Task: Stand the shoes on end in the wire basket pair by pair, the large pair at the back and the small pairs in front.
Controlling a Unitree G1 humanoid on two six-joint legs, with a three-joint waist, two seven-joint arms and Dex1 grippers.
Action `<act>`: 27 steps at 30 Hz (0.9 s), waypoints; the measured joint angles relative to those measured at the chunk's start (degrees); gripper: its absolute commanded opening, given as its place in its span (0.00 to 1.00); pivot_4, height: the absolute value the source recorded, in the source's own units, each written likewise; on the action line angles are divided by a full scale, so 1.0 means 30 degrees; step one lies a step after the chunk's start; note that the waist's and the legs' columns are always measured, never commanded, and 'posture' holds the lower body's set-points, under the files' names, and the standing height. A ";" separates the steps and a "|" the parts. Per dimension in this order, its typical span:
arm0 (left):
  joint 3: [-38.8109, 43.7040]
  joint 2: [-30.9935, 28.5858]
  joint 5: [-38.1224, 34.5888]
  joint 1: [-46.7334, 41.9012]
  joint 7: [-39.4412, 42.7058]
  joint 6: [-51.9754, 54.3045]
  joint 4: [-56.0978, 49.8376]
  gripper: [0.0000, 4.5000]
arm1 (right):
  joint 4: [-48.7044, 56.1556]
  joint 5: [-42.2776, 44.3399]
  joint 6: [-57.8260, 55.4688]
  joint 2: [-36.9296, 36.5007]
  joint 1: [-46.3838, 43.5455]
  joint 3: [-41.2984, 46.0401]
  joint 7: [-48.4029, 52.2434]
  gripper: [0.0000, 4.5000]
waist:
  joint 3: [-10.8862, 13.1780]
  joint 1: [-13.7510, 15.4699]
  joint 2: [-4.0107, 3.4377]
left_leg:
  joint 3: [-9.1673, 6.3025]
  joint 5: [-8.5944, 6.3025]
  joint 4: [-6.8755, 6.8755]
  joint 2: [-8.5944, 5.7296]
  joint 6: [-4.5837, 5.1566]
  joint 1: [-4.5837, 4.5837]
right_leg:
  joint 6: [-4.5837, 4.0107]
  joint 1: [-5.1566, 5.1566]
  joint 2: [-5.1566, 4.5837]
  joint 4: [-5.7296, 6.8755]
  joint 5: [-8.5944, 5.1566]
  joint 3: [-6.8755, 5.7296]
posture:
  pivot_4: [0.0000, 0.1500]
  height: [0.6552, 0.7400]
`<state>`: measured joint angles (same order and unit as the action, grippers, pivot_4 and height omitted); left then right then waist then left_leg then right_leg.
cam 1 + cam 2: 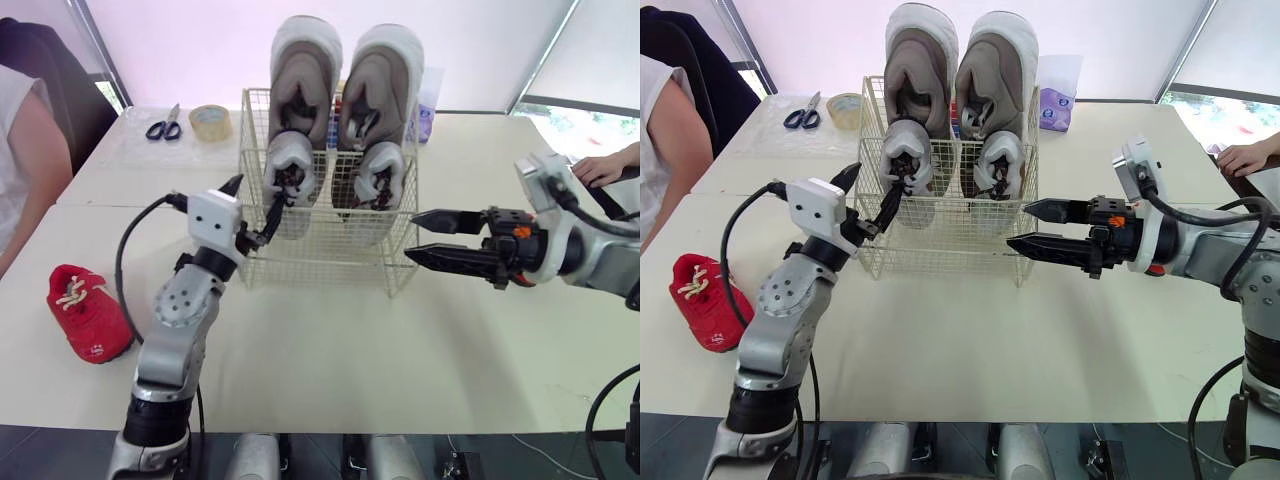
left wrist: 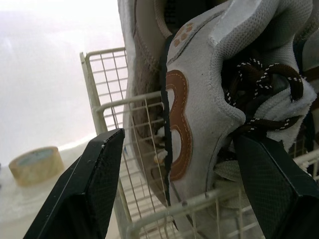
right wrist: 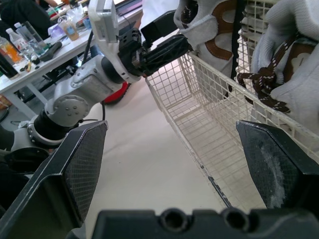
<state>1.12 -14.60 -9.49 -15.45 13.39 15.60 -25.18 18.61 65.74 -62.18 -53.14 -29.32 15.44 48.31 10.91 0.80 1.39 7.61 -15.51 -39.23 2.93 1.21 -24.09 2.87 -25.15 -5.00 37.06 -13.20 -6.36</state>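
Note:
A white wire basket point(image 1: 322, 262) stands mid-table. Two large grey shoes point(image 1: 305, 75) stand on end at its back. Two small white shoes with brown laces point(image 1: 290, 165) stand in front of them. My left gripper point(image 1: 258, 203) is open at the basket's front-left corner, straddling the wire wall. One finger is outside; the other reaches in beside the left small shoe point(image 2: 199, 114), close against its laces. My right gripper point(image 1: 412, 238) is open and holds nothing, level with the basket's front-right corner. A small red shoe point(image 1: 88, 312) lies on the table at the left.
Scissors point(image 1: 165, 126) and a roll of tape point(image 1: 210, 121) lie behind the basket at the left. A purple packet point(image 1: 426, 120) sits behind it on the right. A person sits at the left edge point(image 1: 25, 150); a hand point(image 1: 600, 166) rests at the right.

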 measured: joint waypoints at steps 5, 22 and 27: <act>0.0422 -0.0629 -0.0556 0.0428 0.0054 0.1995 -0.1673 0.81 | -0.0432 -0.0566 0.0429 0.0073 -0.0024 -0.0492 0.0420 1.00 | 0.0000 -0.0020 -0.0001 | -0.0001 -0.0001 0.0000 0.0001 0.0000 0.0000 | 0.0000 -0.0005 0.0005 -0.0002 -0.0002 -0.0001 | 1.00 0.95; 0.8001 -0.5604 -1.4762 0.0045 0.1696 1.2772 -0.5228 1.00 | -0.2450 -0.1608 0.0595 -0.0110 -0.0671 -0.0742 0.1710 1.00 | 0.0003 -0.0038 -0.0004 | -0.0011 0.0007 0.0000 0.0000 -0.0014 0.0005 | 0.0000 -0.0005 0.0009 0.0005 -0.0003 0.0001 | 1.00 0.95; 0.8827 -0.8096 -1.9227 -0.0938 0.1862 1.3884 -0.4273 1.00 | -0.4159 -0.1937 0.1291 -0.0047 -0.1019 0.1578 0.0267 1.00 | 0.0003 0.0044 -0.0004 | -0.0021 0.0007 0.0000 -0.0029 -0.0018 0.0003 | 0.0005 0.0027 0.0000 -0.0028 -0.0007 0.0000 | 1.00 0.95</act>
<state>27.60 -38.89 -67.17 -18.26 18.97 57.25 -38.00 6.14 59.93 -58.31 -53.28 -32.38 20.18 49.11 10.92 0.93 1.38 7.55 -15.49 -39.23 2.84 1.16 -24.08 2.88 -25.07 -5.00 36.98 -13.22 -6.36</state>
